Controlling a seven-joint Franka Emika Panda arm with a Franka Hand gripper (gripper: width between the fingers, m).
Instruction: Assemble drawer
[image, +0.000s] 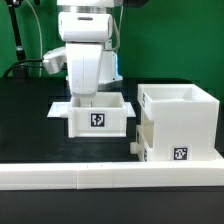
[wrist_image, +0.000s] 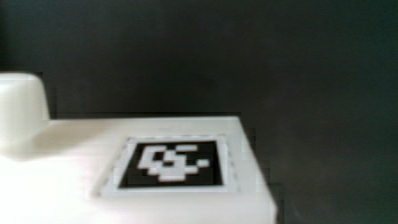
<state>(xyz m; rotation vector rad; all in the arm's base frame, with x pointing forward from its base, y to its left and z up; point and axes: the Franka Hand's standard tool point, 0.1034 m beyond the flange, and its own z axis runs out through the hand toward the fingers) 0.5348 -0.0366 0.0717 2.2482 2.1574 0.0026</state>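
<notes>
Exterior view first, from its left: black table (image: 25, 120) runs bare to the left edge; a green wall stands behind it; toward the middle a shallow white tray (image: 98, 117) is held open-topped above the black surface, a black-and-white tag (image: 98, 121) on its near face; the white arm (image: 82, 55) comes straight down over it, and the gripper (image: 86, 97) reaches into the tray's open top at the back; the fingertips are hidden behind the tray wall, so I cannot tell how wide they stand; further right, near the front right corner of the table, the tall white casing (image: 180, 125) stands upright with its top open, a tag (image: 181, 154) low on its near face; a second white part (image: 141, 146) shows pressed against the casing's left side, mostly hidden; along the front edge a long low white rail (image: 70, 177) runs across.

Wrist view is blurred; one white finger (wrist_image: 22, 110) touches a white surface (wrist_image: 71, 150) bearing a tag (wrist_image: 173, 164), dark table beyond.
</notes>
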